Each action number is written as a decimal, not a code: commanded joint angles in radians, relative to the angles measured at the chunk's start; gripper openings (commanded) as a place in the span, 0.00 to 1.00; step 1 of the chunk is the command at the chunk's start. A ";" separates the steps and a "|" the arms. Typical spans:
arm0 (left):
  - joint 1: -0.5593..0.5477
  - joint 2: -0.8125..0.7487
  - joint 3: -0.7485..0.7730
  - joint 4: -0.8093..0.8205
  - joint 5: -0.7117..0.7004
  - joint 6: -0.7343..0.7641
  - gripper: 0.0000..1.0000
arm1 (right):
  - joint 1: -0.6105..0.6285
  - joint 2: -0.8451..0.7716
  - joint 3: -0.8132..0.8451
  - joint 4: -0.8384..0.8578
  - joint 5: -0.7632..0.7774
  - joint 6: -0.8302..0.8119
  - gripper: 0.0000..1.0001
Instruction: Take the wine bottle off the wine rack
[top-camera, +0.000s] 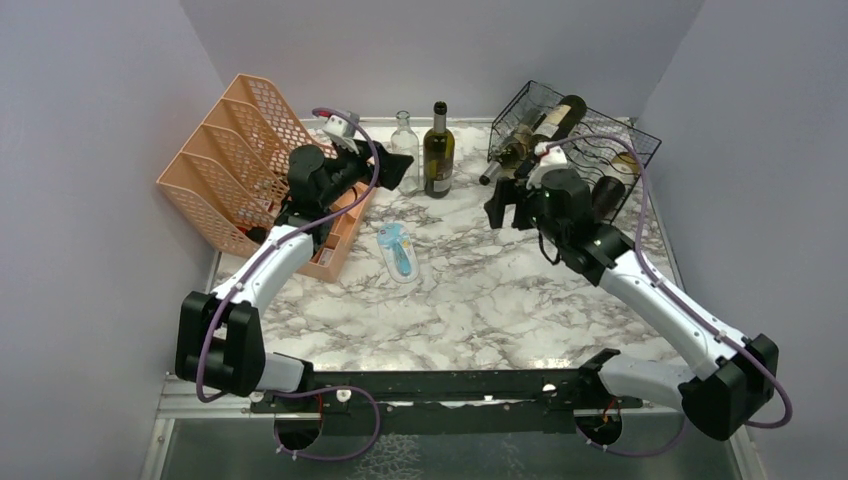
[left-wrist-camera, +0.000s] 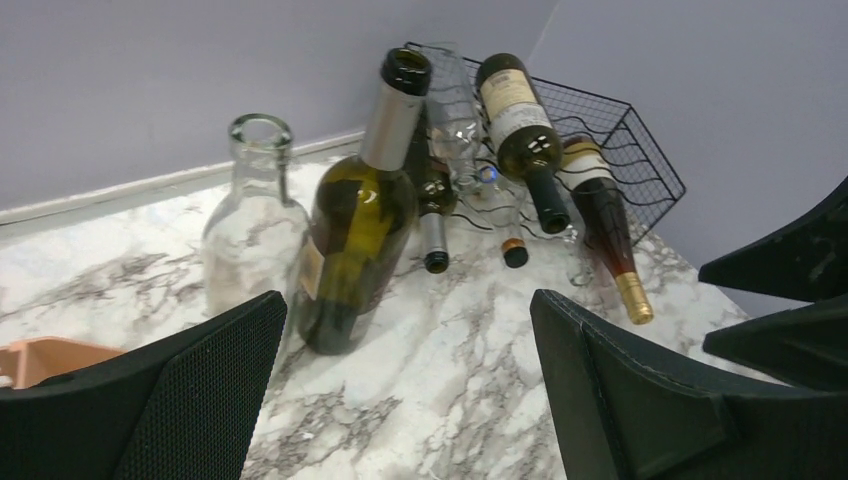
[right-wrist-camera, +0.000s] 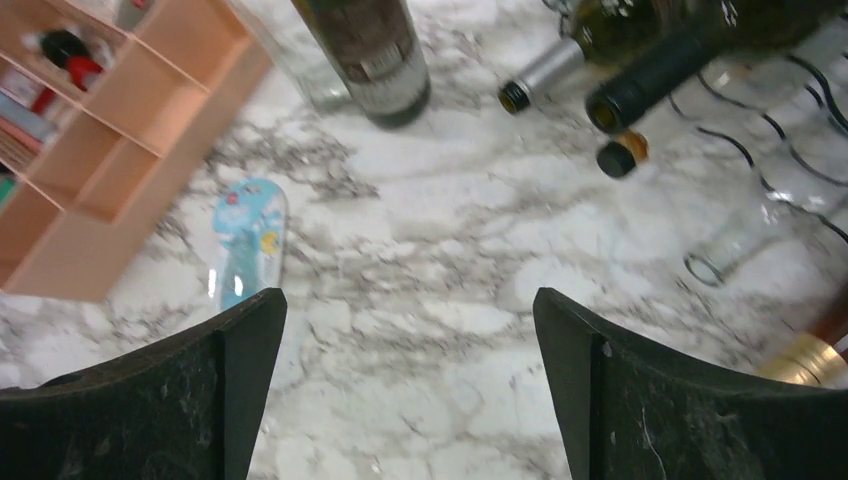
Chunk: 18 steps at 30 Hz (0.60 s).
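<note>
The bottles (top-camera: 520, 140) lie slanted on the rack (top-camera: 625, 145) at upper right, necks pointing down-left toward the table (top-camera: 480, 300). Our right fingers (right-wrist-camera: 650, 400), spread and empty, sit just before those necks, nearer than our left fingers (left-wrist-camera: 180, 400), also spread.

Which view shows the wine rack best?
Left wrist: the wine rack stands mostly unobstructed, its bottles lying necks outward. Top external shows it from above, but the right gripper partly hides its front. Right wrist catches only a few wires and bottle necks.
</note>
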<state>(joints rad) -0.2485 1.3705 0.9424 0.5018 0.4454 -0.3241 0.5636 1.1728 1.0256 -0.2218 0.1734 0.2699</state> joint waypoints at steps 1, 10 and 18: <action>-0.055 -0.001 0.105 -0.104 -0.060 -0.024 0.99 | 0.005 -0.116 -0.053 -0.171 0.111 0.032 1.00; -0.147 -0.129 0.028 -0.089 -0.200 0.145 0.99 | -0.003 -0.058 0.041 -0.194 0.169 0.104 1.00; -0.146 -0.150 0.004 -0.031 -0.152 0.084 0.99 | -0.144 0.181 0.250 -0.215 0.151 0.174 1.00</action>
<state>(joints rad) -0.3946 1.2442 0.9417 0.4248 0.2779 -0.2276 0.5095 1.2755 1.1900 -0.4118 0.3187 0.3855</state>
